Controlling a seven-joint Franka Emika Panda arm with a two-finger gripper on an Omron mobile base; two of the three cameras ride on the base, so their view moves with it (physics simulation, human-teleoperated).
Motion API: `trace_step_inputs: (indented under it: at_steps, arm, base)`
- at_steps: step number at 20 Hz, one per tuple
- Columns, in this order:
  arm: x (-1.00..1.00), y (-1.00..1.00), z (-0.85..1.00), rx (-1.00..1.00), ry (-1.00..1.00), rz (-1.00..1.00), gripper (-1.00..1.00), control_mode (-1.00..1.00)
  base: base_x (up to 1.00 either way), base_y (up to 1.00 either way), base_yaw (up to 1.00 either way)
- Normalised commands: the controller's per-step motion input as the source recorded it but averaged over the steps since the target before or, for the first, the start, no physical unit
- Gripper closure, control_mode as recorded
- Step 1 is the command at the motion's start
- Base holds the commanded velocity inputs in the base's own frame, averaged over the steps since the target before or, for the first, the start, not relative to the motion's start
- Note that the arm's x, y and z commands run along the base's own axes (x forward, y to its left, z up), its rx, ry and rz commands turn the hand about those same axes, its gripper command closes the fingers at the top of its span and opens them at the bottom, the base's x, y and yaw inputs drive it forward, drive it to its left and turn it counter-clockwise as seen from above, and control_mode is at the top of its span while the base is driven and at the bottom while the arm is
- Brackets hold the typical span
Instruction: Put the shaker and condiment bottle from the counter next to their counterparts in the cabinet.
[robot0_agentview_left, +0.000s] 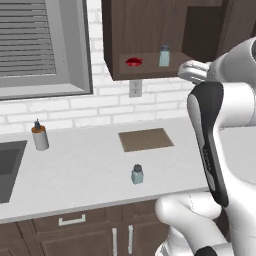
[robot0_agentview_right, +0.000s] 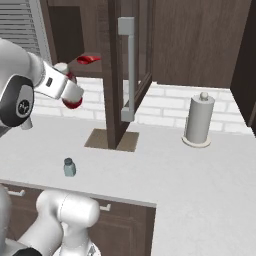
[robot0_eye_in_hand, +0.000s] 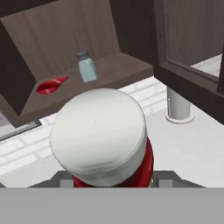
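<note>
In the hand view my gripper (robot0_eye_in_hand: 111, 176) is shut on the condiment bottle (robot0_eye_in_hand: 103, 135), whose white cap and red body fill the foreground. The right base view shows the bottle's red body (robot0_agentview_right: 73, 102) at the gripper (robot0_agentview_right: 71, 95), raised in front of the cabinet (robot0_agentview_left: 150, 30). On the cabinet shelf (robot0_eye_in_hand: 118, 72) stand the counterparts, a pale blue shaker (robot0_eye_in_hand: 86, 66) and a low red item (robot0_eye_in_hand: 51, 84). The shaker (robot0_agentview_left: 137, 174) with a dark cap stands on the counter (robot0_agentview_left: 90, 165) near its front edge, in front of the brown mat (robot0_agentview_left: 146, 139).
A grey pump dispenser (robot0_agentview_left: 39, 136) stands beside the sink (robot0_agentview_left: 7, 165) at the left. The cabinet door (robot0_agentview_right: 125, 75) hangs open over the mat. A paper towel holder (robot0_agentview_right: 198, 122) stands at the back right.
</note>
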Motion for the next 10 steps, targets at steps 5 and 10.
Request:
trace_step_inputs:
  at_steps: [5,10]
  arm:
    - [0.19,0.13,0.11,-0.05,-0.03,0.15,1.0,-1.0]
    - [0.27,0.14,0.17,0.01,0.01,0.1,1.0,-1.0]
  base:
    - [0.0,0.0,0.0]
    - [0.0,0.0,0.0]
